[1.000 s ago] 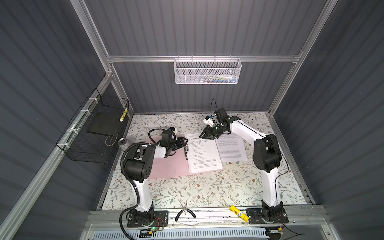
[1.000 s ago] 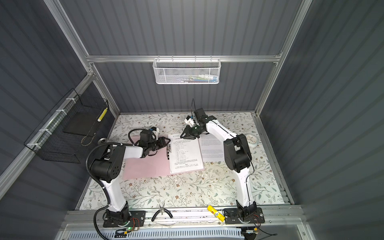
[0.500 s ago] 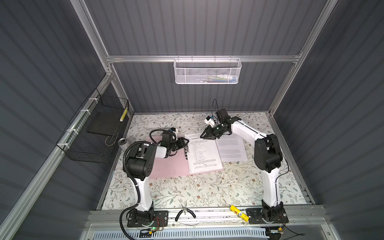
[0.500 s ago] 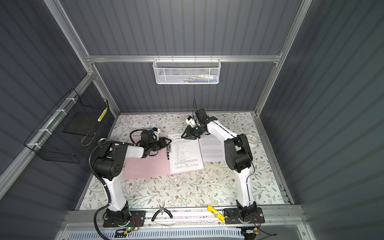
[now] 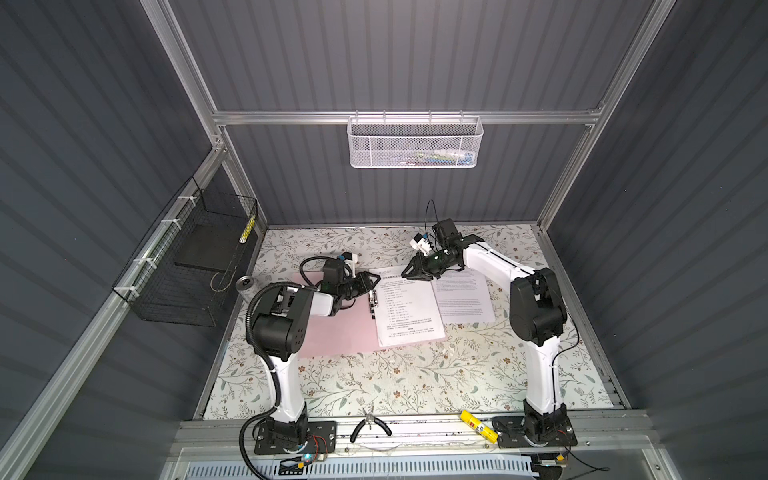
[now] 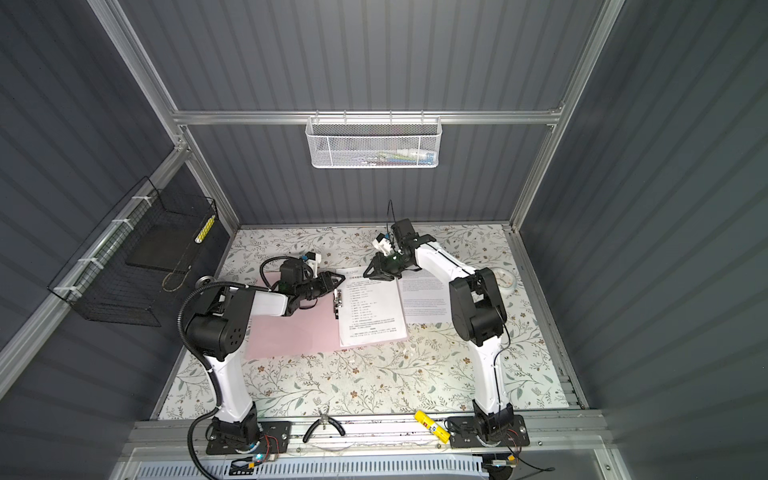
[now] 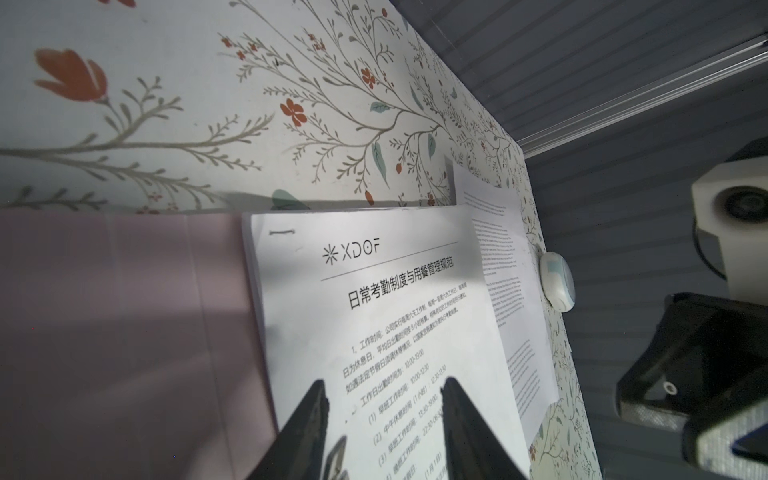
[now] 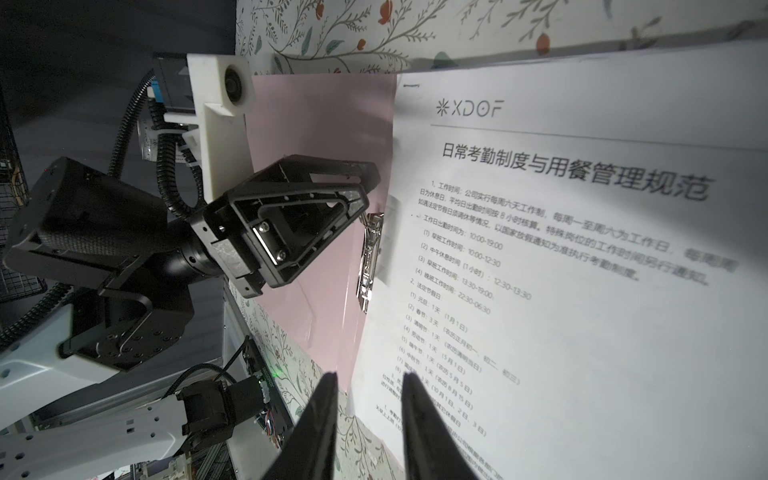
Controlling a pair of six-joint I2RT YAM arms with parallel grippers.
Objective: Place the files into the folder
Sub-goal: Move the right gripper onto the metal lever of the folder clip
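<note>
While the right hand [image 5: 404, 273] hangs open and empty by the far edge of the files [image 5: 409, 316], the left hand [image 5: 375, 279], open too, has crept right toward the clip [image 5: 372, 303]. The files lie on the right half of the folder [image 5: 345, 332], so clipping looks next.

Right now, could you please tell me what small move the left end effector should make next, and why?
Probably close the left end effector on the metal clip to raise its lever: the jaws stand open right at it, and the files lie on the folder with their edge at the clip, seemingly unclamped.
</note>
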